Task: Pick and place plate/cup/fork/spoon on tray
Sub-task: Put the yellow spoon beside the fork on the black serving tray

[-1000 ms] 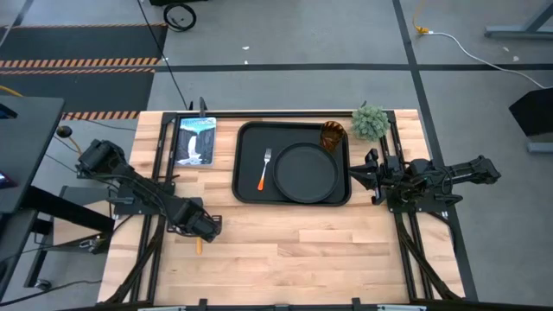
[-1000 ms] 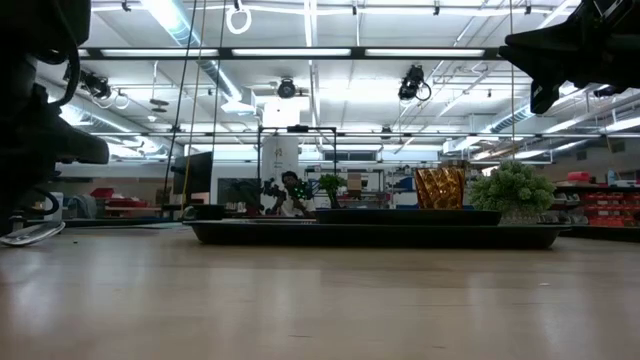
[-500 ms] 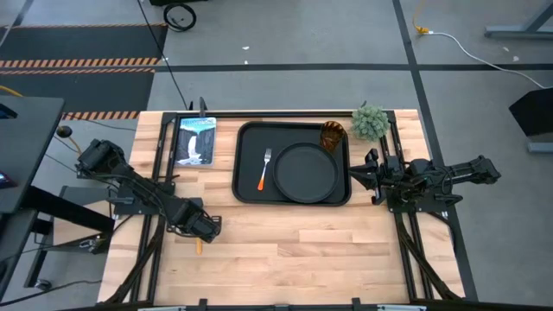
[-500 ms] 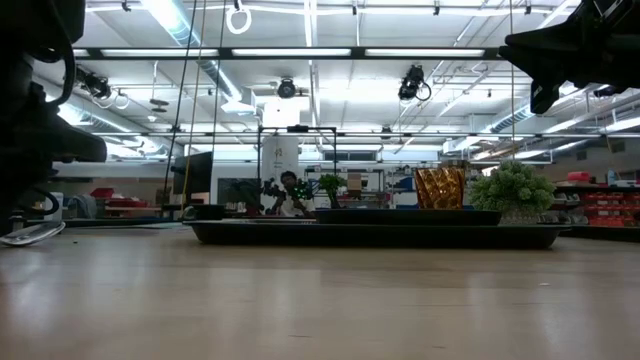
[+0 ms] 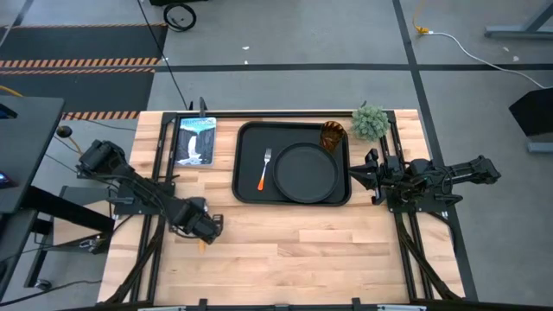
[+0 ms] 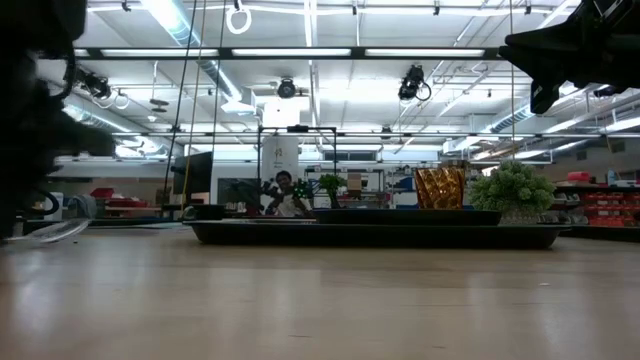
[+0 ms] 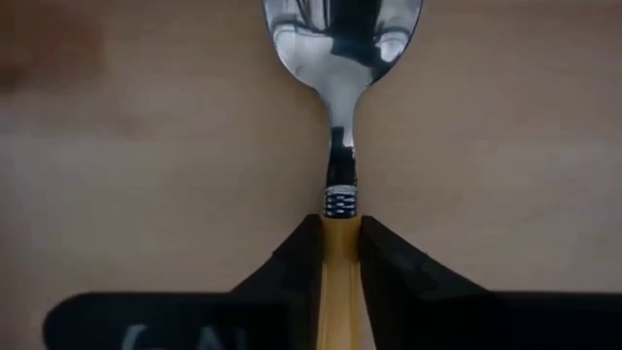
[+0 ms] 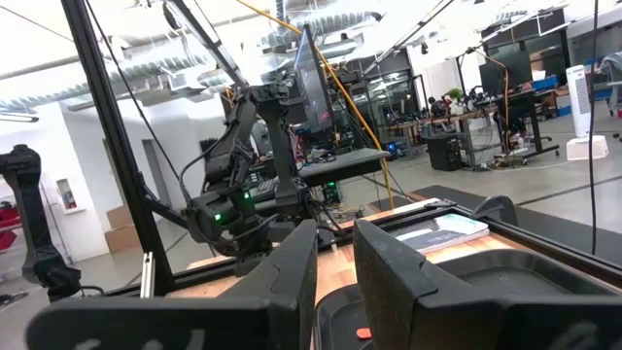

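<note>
The spoon (image 7: 340, 58), with a silver bowl and an orange handle, is low over the bare wood at the table's near left. My left gripper (image 5: 206, 228) is shut on it. Only the handle's free end (image 5: 203, 243) shows in the high view, and the bowl (image 6: 58, 230) shows blurred in the low view. The black tray (image 5: 240, 164) holds the round black plate (image 5: 304, 173), the fork (image 5: 264, 170) and the amber cup (image 5: 333, 136). My right gripper (image 5: 367, 173) waits partly open just right of the tray, above the table. My left gripper pinches the spoon's orange handle (image 7: 340, 243) between its two fingers, just behind the ribbed metal collar at the bowl end. The fingers come from above, pointing down. The spoon lies about level; whether its bowl touches the wood I cannot tell.
A picture card (image 5: 194, 140) lies left of the tray at the far left. A small green plant (image 5: 370, 123) stands at the far right corner, beside the cup. Bare wood (image 5: 294, 246) stretches across the near half of the table.
My left gripper, shut on the spoon, has shifted a little toward the table's right. In the low view the spoon's bowl has moved right with it, come up slightly from where it lay, and shows blurred.
</note>
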Robot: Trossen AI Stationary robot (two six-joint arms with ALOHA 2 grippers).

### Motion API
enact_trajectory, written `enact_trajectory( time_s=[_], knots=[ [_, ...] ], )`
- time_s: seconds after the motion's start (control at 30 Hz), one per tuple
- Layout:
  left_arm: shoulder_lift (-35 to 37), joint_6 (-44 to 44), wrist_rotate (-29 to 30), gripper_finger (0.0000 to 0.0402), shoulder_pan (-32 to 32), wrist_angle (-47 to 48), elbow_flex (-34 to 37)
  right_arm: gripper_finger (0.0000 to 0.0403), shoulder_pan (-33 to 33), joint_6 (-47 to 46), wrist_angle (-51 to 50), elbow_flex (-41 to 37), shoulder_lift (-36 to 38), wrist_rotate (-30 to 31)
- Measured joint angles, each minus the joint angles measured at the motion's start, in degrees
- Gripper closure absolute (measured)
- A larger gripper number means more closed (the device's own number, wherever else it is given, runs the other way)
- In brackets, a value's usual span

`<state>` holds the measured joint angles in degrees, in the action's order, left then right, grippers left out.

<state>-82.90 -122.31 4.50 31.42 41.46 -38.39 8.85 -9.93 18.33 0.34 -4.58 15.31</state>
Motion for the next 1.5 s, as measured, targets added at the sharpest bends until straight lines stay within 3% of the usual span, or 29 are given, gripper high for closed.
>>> enact_trajectory(
  time_s=[0.33, 0.5, 0.63, 0.83, 1.13, 1.5],
  knots=[
    [1.28, 6.55, 10.91, 0.034, -7.02, 4.6, -5.34, 0.0325, -0.01, 0.0, 0.0, 0.0, 0.0, 0.0],
    [1.25, 18.61, 16.67, 0.0337, -16.1, 5.48, -9.58, 0.0325, 0.02, 0.0, 0.0, 0.0, 0.0, 0.0],
    [1.26, 33.03, 19.05, 0.0337, -26.05, 1.63, -12.32, 0.0325, 0.0, -0.01, 0.0, 0.0, 0.0, 0.0],
    [0.19, 53.23, 14.48, 0.0336, -39.58, -14.8, -13.18, 0.0325, 0.0, 0.0, 0.0, 0.0, -0.02, -0.02],
    [-10.33, 63.03, 1.71, 0.0336, -49.82, -25.26, -13.45, 0.0325, -0.01, 0.0, 0.0, 0.0, -0.02, -0.01],
    [-20.1, 70.3, -1.77, 0.0335, -51.3, -16.9, -23.33, 0.0325, 0.0, 0.0, 0.0, 0.0, -0.01, -0.02]
  ],
)
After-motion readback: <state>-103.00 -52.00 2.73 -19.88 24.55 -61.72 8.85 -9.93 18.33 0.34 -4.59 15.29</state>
